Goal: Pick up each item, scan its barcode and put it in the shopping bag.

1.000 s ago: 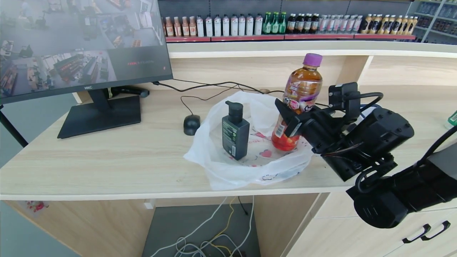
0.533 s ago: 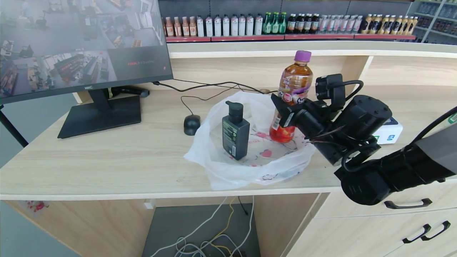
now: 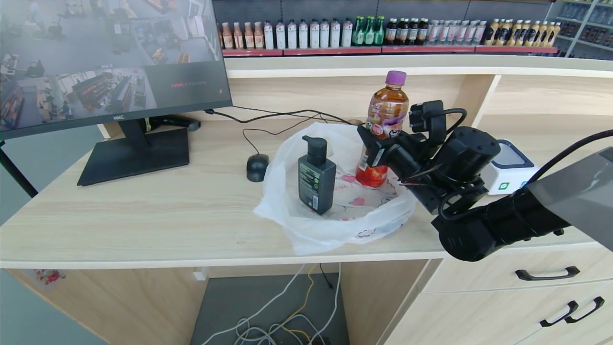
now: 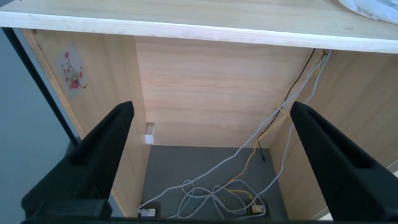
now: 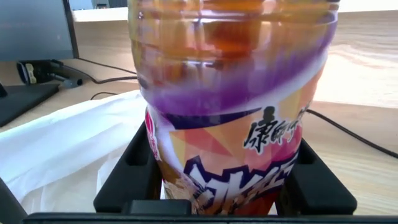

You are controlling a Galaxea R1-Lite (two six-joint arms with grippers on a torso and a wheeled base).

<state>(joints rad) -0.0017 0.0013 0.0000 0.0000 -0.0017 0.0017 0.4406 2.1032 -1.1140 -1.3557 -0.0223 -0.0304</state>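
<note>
And here is the right gripper [image 3: 378,152] over the shopping bag [image 3: 306,235], its two black fingers clamped on the label band of the tea bottle [image 3: 387,108], purple cap on top, bottle leaning a touch and not quite upright. The red base sits low inside the bag's opening, at the side nearer the barcode scanner [image 3: 510,170]; whether it touches the bag floor, I cannot tell from here. Just beside it in the bag stands the black pump bottle [image 3: 316,179], upright, a gap between the two. Down below the counter [image 3: 143,215] hangs the left gripper [image 4: 211,113], fingers spread wide with nothing between them, facing the cables [image 4: 217,186] under the desk. By my reading this is the drop-off, and here is where it can slip. Let go with that lean and the base unsupported, and the tall bottle could tip, perhaps into the pump bottle, perhaps over the bag's low, floppy wall. The bag lies right at the counter's front edge, so a rolling bottle could take it over. Thin film could also snag on a finger as the arm backs out, dragging the bag and both items along.
</note>
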